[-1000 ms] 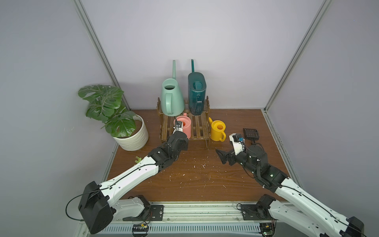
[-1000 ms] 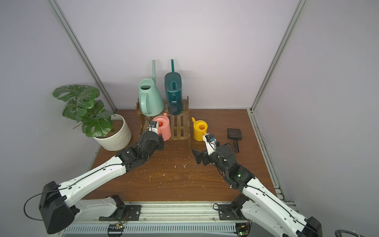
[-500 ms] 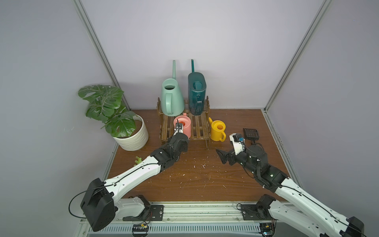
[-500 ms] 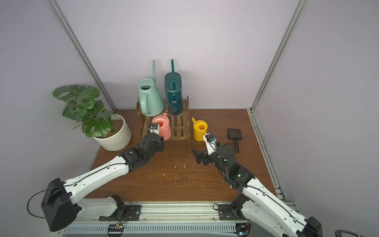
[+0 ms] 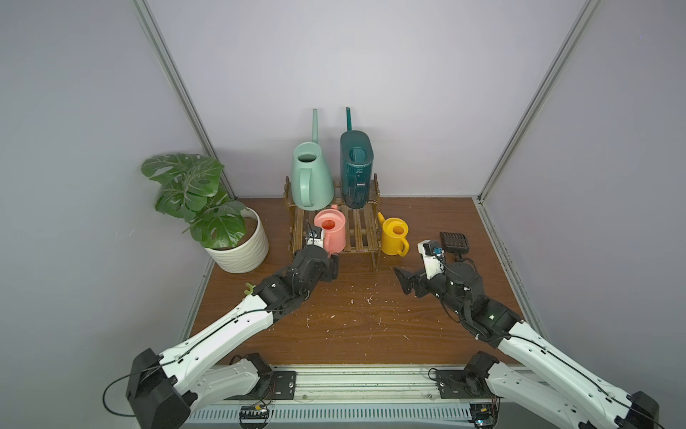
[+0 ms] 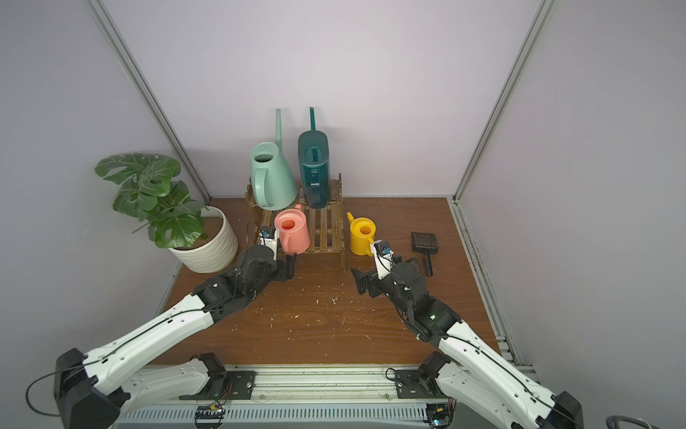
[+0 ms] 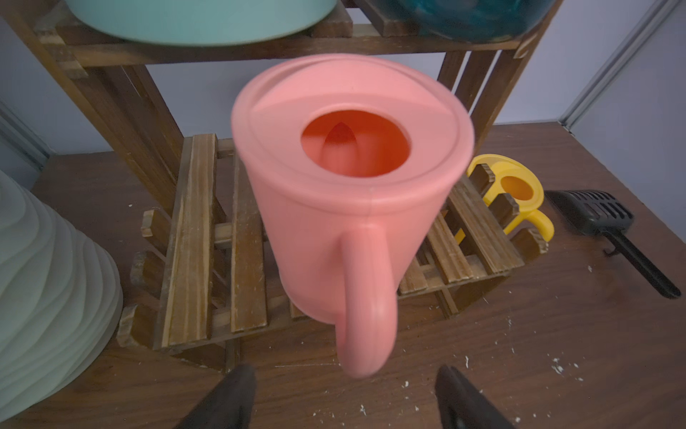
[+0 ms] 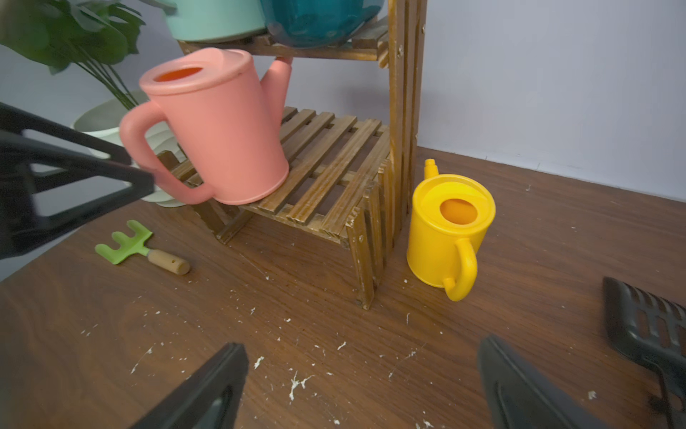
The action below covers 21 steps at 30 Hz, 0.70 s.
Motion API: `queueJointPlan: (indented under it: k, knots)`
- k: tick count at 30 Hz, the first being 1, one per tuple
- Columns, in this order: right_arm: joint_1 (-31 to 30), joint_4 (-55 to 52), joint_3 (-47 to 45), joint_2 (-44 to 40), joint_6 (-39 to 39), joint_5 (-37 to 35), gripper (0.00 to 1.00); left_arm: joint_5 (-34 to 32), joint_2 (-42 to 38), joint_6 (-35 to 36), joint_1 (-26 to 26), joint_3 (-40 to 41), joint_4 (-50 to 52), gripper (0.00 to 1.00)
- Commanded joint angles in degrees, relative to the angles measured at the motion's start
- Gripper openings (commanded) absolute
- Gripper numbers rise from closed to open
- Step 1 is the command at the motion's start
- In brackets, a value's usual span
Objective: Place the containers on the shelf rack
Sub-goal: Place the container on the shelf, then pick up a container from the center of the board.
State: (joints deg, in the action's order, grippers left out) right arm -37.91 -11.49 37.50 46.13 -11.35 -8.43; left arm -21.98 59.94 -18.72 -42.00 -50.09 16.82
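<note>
1. The left gripper (image 7: 344, 368) is spread wide and grips nothing. Its two dark fingers (image 7: 237, 390) stand either side of the handle of the pink can (image 7: 334, 223), just short of it and not touching.
2. The pink can sits in the middle of the lower shelf of the rack (image 5: 358, 234). Its handle points near and hangs past the shelf's near edge. It is blurred in the left wrist view.
3. The right gripper (image 8: 362, 341) is also spread wide with nothing in it. It hovers above the table (image 5: 352, 327), near and right of the rack.
4. The yellow can (image 5: 395, 237) stands on the table just right of the rack.
5. On the upper shelf the mint can (image 5: 312, 178) stands left and the teal can (image 5: 356, 174) right, side by side, with their spouts at the far wall.
6. Further out, a plant pot (image 5: 241, 252) stands left of the rack and a black scoop (image 5: 453, 240) lies right of the yellow can. A green rake (image 8: 137, 245) lies near-left on the table.
</note>
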Motion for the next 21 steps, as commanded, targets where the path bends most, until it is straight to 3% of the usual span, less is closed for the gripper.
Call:
queueJointPlan:
  k: [1, 4, 9, 15, 21]
  knots:
    - [-0.26, -2.92, 2.14, 2.07, -1.34, -5.70, 0.99, 7.62, -5.62, 2.16, 0.67, 2.08, 2.60, 0.87]
    - [0.10, -3.91, 2.96, 5.36, -2.40, -8.40, 0.99, 12.23, -10.48, 4.44, 0.61, 3.74, 2.56, 0.99]
    - [3.54, -3.72, 4.52, 12.12, -3.04, -8.52, 0.99, 18.30, -14.65, 6.60, 0.63, 5.51, 2.30, 0.96]
    - [9.10, 3.72, 5.15, 19.47, 3.19, 0.32, 0.95, 31.68, -15.46, 6.67, 0.55, 10.61, -4.47, 0.96]
    - [15.67, 14.24, 3.45, 24.86, 9.71, 6.78, 0.88, 33.34, -19.90, 5.61, -0.18, 15.53, -10.94, 0.96]
